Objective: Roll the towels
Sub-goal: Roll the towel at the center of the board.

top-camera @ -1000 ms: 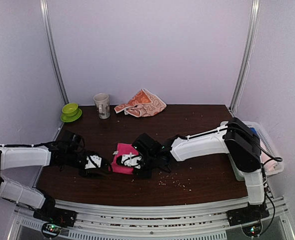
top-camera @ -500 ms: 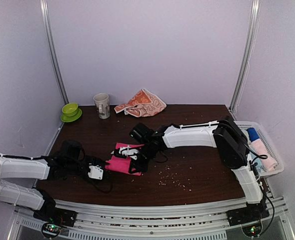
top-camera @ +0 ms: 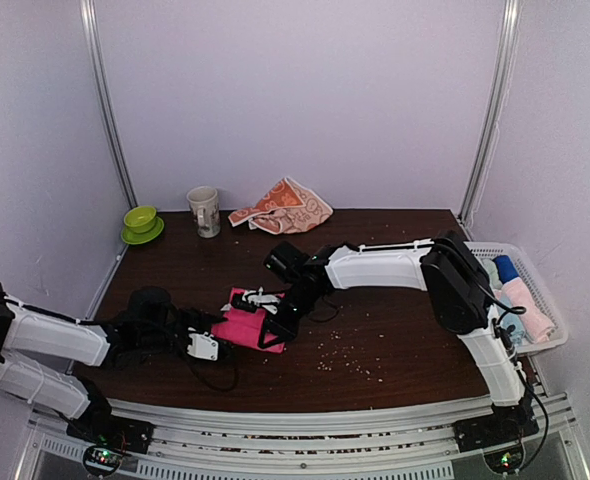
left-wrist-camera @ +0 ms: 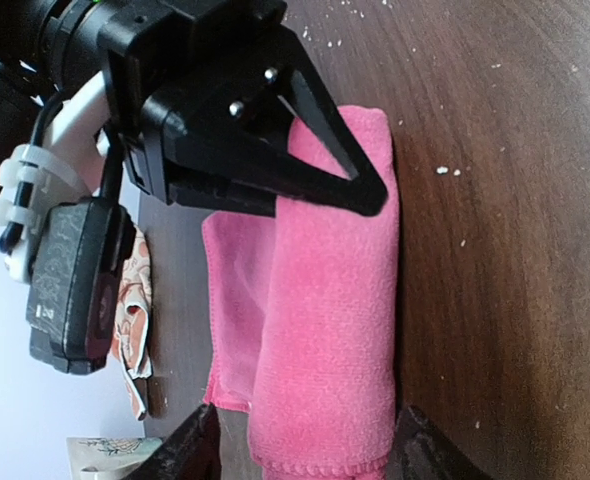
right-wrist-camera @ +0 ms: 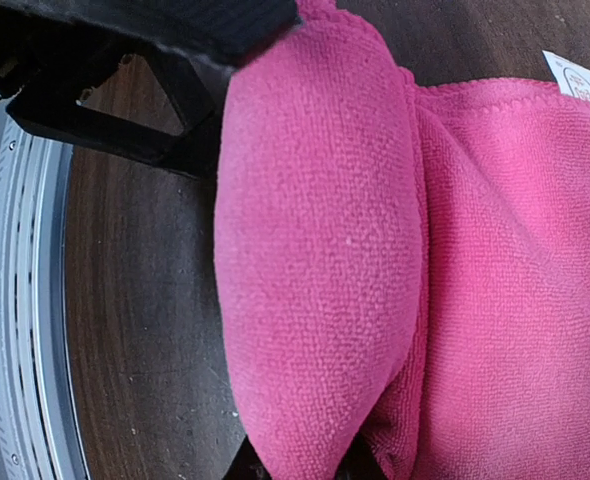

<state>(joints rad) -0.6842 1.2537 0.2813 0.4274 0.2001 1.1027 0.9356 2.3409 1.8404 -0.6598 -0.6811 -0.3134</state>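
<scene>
Pinches the half-rolled pink towel (top-camera: 241,326) with the narrowed right gripper (top-camera: 266,322). Straddles the roll's other end with the left gripper (left-wrist-camera: 310,455) spread wide. Shows the orange towel (top-camera: 285,208) crumpled well beyond both sets of fingers.

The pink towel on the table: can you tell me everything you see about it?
The pink towel is a plain hot-pink cloth with a soft, fuzzy pile and a small white label near one edge. It is partly rolled: a thick roll lies along one side, the rest flat on the dark wooden table. The right gripper pinches one end of the roll; the left gripper stands open around the other end.
</scene>
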